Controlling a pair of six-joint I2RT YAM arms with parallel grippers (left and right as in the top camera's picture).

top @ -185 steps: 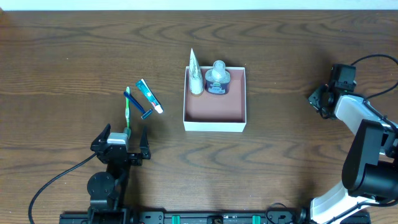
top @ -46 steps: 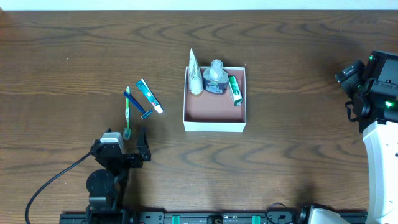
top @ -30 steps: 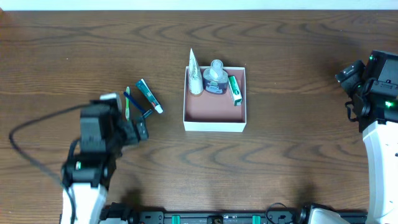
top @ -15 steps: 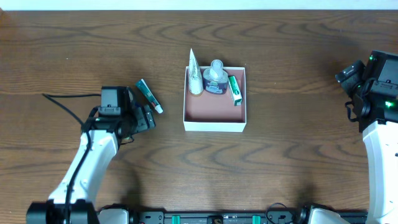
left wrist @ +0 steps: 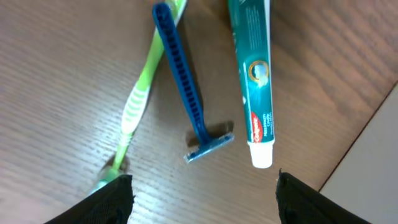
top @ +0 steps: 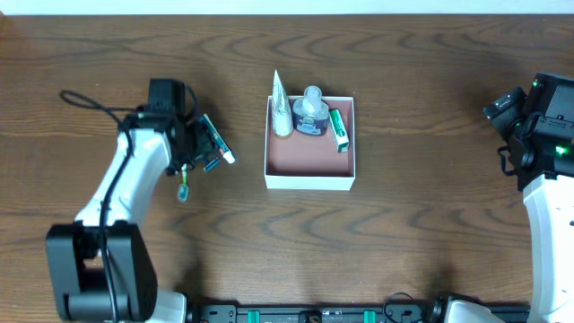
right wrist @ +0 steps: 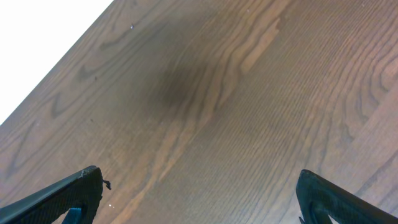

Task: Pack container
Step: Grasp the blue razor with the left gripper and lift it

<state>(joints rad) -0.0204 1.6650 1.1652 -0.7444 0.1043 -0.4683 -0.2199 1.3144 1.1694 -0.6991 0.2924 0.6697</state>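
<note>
The container (top: 309, 160) sits in the middle of the counter (top: 404, 233), with a bottle (top: 311, 112) and other small items already along its back wall. Just left of the container lie a toothpaste tube (left wrist: 255, 93), a razor (left wrist: 189, 93) and a toothbrush (left wrist: 140, 99). The left end effector (left wrist: 202, 199) has swung in over them, jaws apart but narrowing and holding nothing. The razor is probably next, though its aim is unclear. The right end effector (right wrist: 199, 199) waits far right of the container, jaws wide apart.

Toothpaste tube (left wrist: 255, 81) brand print legible
</note>
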